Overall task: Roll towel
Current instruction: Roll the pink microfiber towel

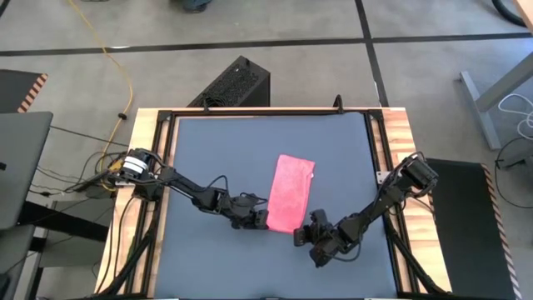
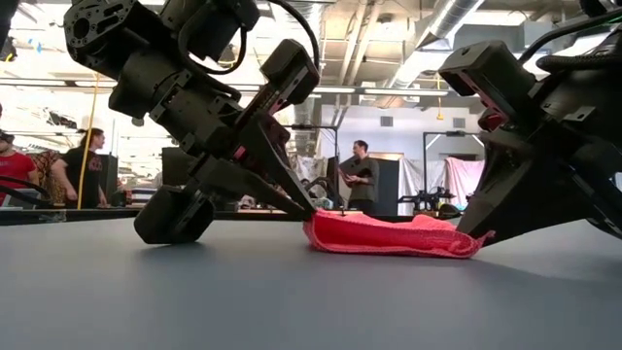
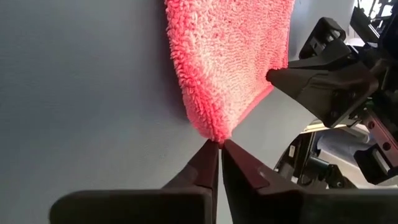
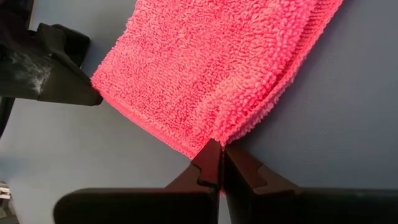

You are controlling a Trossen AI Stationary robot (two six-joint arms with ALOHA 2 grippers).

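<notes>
The pink towel (image 1: 291,192) lies on the dark grey tabletop (image 1: 216,150) as a narrow folded strip running from the far side toward the near side. My left gripper (image 1: 265,219) is shut at its near left corner. My right gripper (image 1: 303,232) is shut at its near right corner. In the low view the towel (image 2: 389,236) lies flat between the two grippers, the left gripper (image 2: 311,216) on one side and the right gripper (image 2: 478,233) on the other. My left gripper pinches the towel's near left corner (image 3: 215,133) between its two fingertips (image 3: 208,158). It comes slanting down from the table's left. The corner stays low at the tabletop and the cloth lies slack. My right gripper pinches the towel's near right corner (image 4: 217,135) between its two fingertips (image 4: 208,158), where the folded layers meet. It comes slanting down from the table's right. The rest of the towel rests flat on the table.
Bare tabletop lies left of the towel (image 1: 208,142) and on its right (image 1: 346,158). A wooden frame (image 1: 146,133) borders the table. A black box (image 1: 237,83) stands past the far edge. People (image 2: 360,175) stand in the room behind.
</notes>
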